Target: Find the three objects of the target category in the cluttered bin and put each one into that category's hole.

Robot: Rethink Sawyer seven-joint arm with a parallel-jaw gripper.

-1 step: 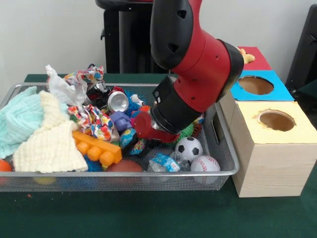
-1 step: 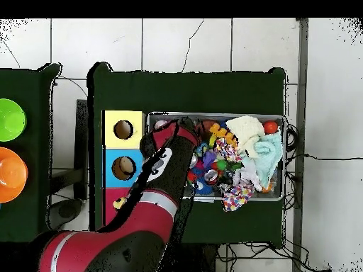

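Note:
The wire mesh bin (image 1: pixel 223 171) is heaped with mixed objects. A soccer ball (image 1: pixel 188 148) and a baseball (image 1: pixel 204 163) lie at its near right corner, with a brown ball (image 1: pixel 124 166) at the near rim. A crushed can (image 1: pixel 118 101) sits further back, beside a colourful wrapper (image 1: pixel 94 121). An orange toy brick (image 1: pixel 96 148) rests against a cream cloth (image 1: pixel 49 139). My gripper (image 1: pixel 143 126) is down among the clutter at mid-bin, next to a purple toy (image 1: pixel 120 120). The bulky wrist hides its tip. In the overhead view the arm (image 2: pixel 166 166) covers the bin's (image 2: pixel 283 163) left part.
Three boxes stand beside the bin: yellow-topped with a hole (image 1: pixel 276 120), blue-topped with a hole (image 1: pixel 255 85), and red-topped (image 1: pixel 257 59) with a small yellow toy (image 1: pixel 246 57) on it. A mint cloth (image 1: pixel 17 121) and white plastic bag (image 1: pixel 64 89) fill the bin's left. Green (image 2: pixel 10 119) and orange (image 2: pixel 10 173) bowls sit apart.

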